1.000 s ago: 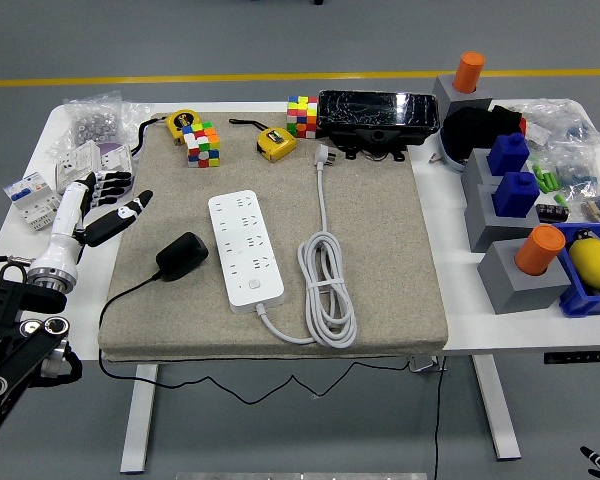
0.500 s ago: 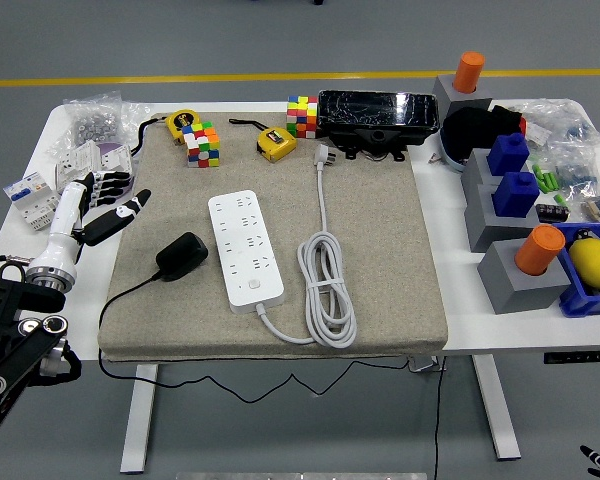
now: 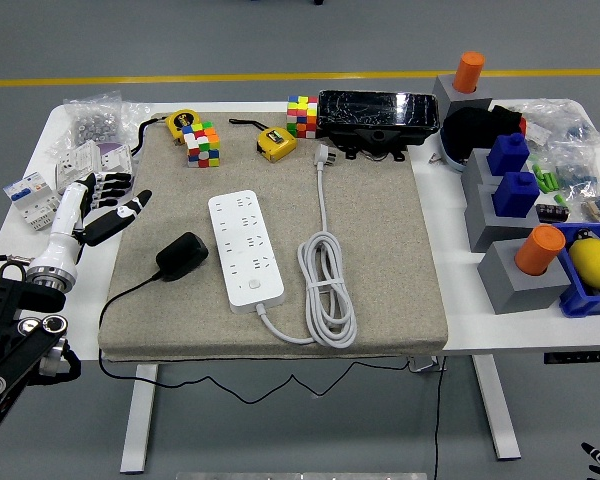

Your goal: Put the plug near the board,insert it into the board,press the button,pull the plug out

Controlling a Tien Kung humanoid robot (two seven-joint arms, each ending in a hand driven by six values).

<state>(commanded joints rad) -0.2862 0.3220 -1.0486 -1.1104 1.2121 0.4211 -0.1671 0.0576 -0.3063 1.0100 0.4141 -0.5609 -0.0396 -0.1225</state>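
Observation:
A white power strip (image 3: 246, 249) lies lengthwise in the middle of the beige mat (image 3: 400, 230), its button near its front end. Its white cable (image 3: 325, 290) coils to the right and ends in a white plug (image 3: 325, 155) near the mat's back edge. A black plug adapter (image 3: 182, 255) rests on the mat just left of the strip, its thin black cord trailing off the front left. My left hand (image 3: 105, 205) hovers over the mat's left edge, fingers relaxed and holding nothing, a hand's width left of the adapter. The right hand's fingers just show at the bottom right corner of the view.
Two colour cubes (image 3: 202, 143) (image 3: 301, 115), two yellow tape measures (image 3: 275, 143) and a black box (image 3: 377, 115) line the mat's back. Grey and blue blocks with orange cylinders (image 3: 538, 249) and a blue bin stand at the right. Bags and white sockets (image 3: 82, 160) sit at left.

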